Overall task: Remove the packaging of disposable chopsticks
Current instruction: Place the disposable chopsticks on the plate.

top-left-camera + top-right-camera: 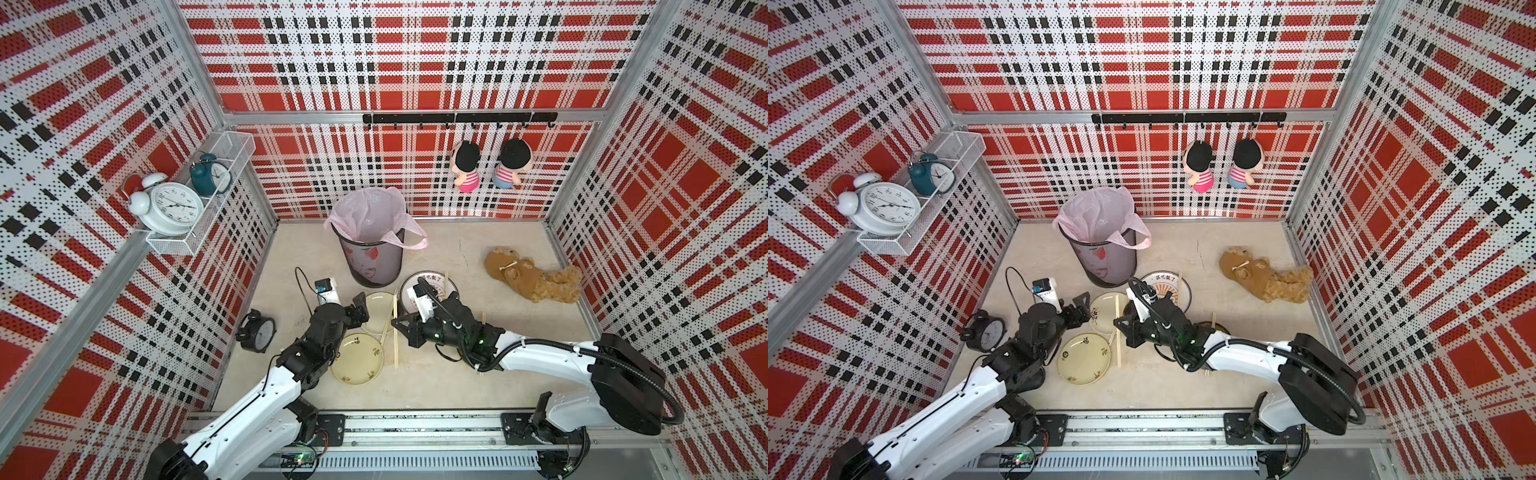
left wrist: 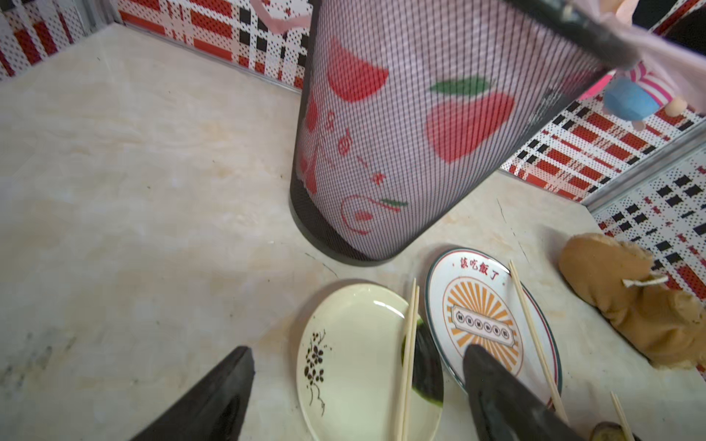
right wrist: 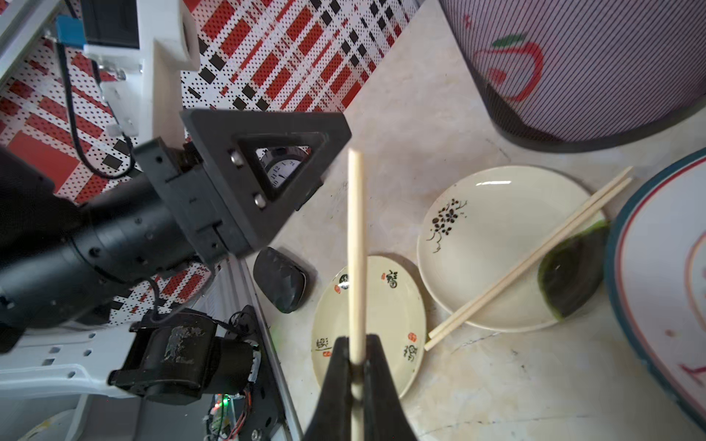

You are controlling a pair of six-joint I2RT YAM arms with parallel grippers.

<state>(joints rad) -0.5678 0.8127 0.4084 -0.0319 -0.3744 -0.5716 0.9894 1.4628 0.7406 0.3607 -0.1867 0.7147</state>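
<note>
Wooden chopsticks (image 3: pixel 355 229) sit clamped inside right pincer (image 3: pixel 357 340).

I see pale tan chopsticks (image 3: pixel 529 257), a cream plate (image 3: pixel 496 214) with black blossoms, a black mesh bin (image 1: pixel 370 266) lined pink, red-plaid walls (image 1: pixel 415 62).

Perforated plaid walls (image 1: pixel 415 62) in red, black and white close three sides, joined by aluminium posts (image 1: pixel 197 62). The worktop (image 1: pixel 436 386) is pale beige and marble-like. A white wire shelf (image 1: pixel 172 244) hangs on a side wall, and a black hook rail (image 1: pixel 415 118) crosses the back.
</note>
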